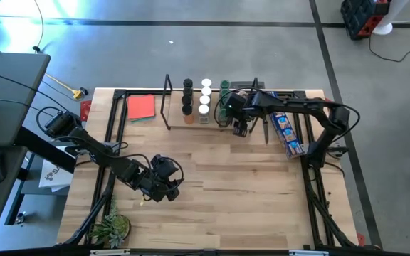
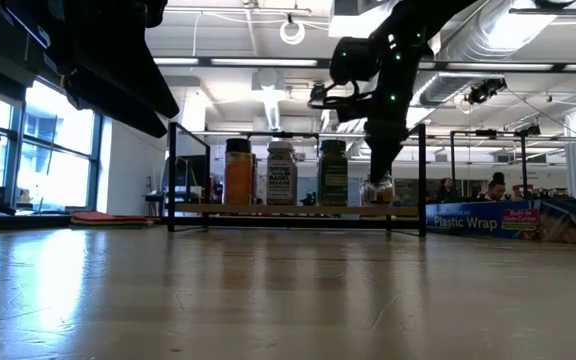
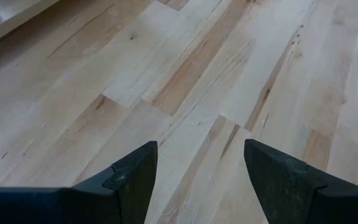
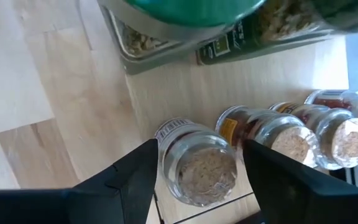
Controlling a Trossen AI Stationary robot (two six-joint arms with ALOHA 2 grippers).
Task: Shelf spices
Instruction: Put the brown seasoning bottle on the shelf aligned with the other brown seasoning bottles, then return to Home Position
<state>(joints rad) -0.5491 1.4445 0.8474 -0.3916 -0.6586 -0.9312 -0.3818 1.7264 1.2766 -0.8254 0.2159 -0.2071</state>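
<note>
while the right pincer point(image 4: 197, 180) is spreading apart around a clear-lidded jar point(image 4: 199, 169) on the shelf point(image 1: 212, 121), upper centre, it should be lifting straight up; left pincer point(image 3: 197, 180) is hanging apart.

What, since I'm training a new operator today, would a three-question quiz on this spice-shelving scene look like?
1. True or false: the left gripper holds a jar.
2. The right gripper straddles a jar with which lid? A green, B clear, C black.
3. Fill in: in the high view, the flat red square lies to the ___ of the shelf.

Key: 1 false, it is open over bare tabletop; 2 B; 3 left.
</note>
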